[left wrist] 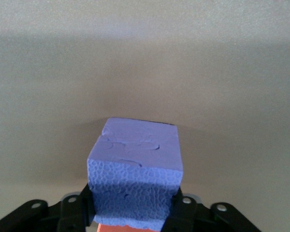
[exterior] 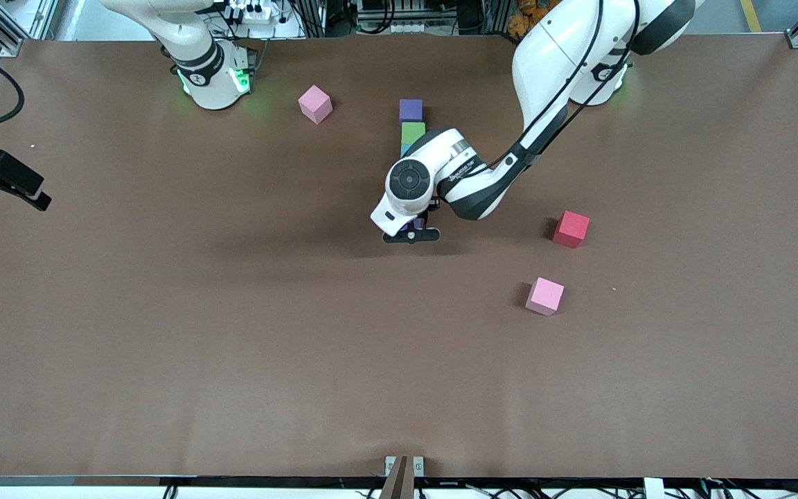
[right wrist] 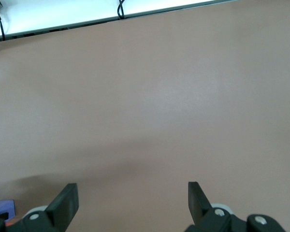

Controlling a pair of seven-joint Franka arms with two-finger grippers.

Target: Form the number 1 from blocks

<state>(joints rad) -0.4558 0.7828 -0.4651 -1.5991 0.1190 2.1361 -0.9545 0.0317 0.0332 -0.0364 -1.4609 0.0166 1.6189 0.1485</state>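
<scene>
The brown table (exterior: 163, 346) is carrying a column of blocks running straight from the robots' bases toward the front camera, the long stroke of the 1. The left arm is reaching over the column's nearer end, hiding part of it. The left gripper (left wrist: 130, 217) is releasing the second purple block (left wrist: 135, 169), apparently having seated it against the orange block (left wrist: 113, 227). Farther up, the green block (exterior: 413, 132) is touching the purple block (exterior: 411, 109). The right gripper (right wrist: 130, 203) is waiting, fingers spread, over bare table.
</scene>
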